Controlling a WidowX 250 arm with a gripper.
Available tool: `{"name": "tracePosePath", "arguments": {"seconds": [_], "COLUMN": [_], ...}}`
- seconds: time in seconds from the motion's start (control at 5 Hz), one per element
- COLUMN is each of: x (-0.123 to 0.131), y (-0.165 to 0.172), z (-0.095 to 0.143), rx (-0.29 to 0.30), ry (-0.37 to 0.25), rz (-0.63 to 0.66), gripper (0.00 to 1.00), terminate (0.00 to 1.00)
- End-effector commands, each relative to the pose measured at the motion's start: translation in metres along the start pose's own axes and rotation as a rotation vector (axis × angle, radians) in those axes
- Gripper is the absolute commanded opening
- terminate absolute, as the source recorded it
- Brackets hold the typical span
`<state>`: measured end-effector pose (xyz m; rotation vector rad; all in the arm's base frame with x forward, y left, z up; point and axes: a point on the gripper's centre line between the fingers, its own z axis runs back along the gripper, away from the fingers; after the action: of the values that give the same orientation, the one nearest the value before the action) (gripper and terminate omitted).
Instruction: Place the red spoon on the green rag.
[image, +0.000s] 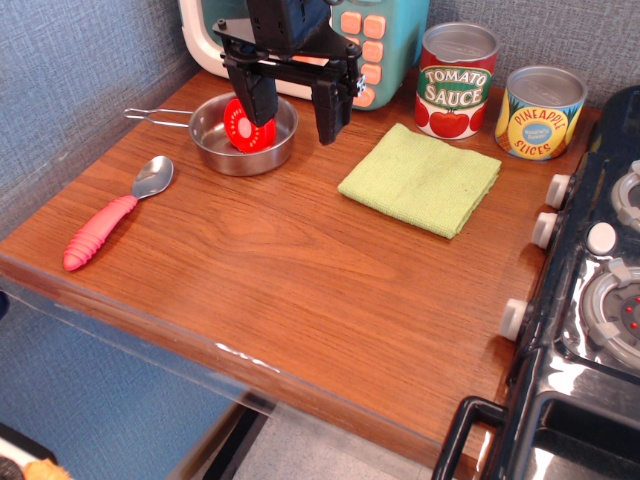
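Note:
The red spoon (112, 217) lies flat on the wooden table near its left edge, silver bowl pointing up-right, pinkish-red ribbed handle toward the front left. The green rag (421, 179) lies flat and folded at the table's back right, with nothing on it. My gripper (295, 112) hangs above the back of the table, over the right rim of a small metal pan, between spoon and rag. Its two black fingers (333, 108) stand apart with nothing between them.
A small metal pan (216, 148) with a wire handle holds a round red disc (246, 126). A tomato sauce can (455, 80) and a pineapple slices can (540, 112) stand behind the rag. A toy microwave (390, 40) is at the back. A toy stove (590, 300) borders the right.

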<state>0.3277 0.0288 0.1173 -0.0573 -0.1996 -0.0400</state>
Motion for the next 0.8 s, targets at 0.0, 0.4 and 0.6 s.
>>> {"name": "tracePosePath", "arguments": {"seconds": [0.0, 0.4, 0.6], "x": [0.0, -0.034, -0.063], "y": [0.0, 0.062, 0.105], "z": [0.0, -0.005, -0.008], "rx": [0.0, -0.015, 0.111], "ry": [0.0, -0.033, -0.055], "rz": [0.0, 0.116, 0.124], "gripper": [1.0, 1.0, 1.0], "terminate": [0.0, 0.0, 0.0]}}
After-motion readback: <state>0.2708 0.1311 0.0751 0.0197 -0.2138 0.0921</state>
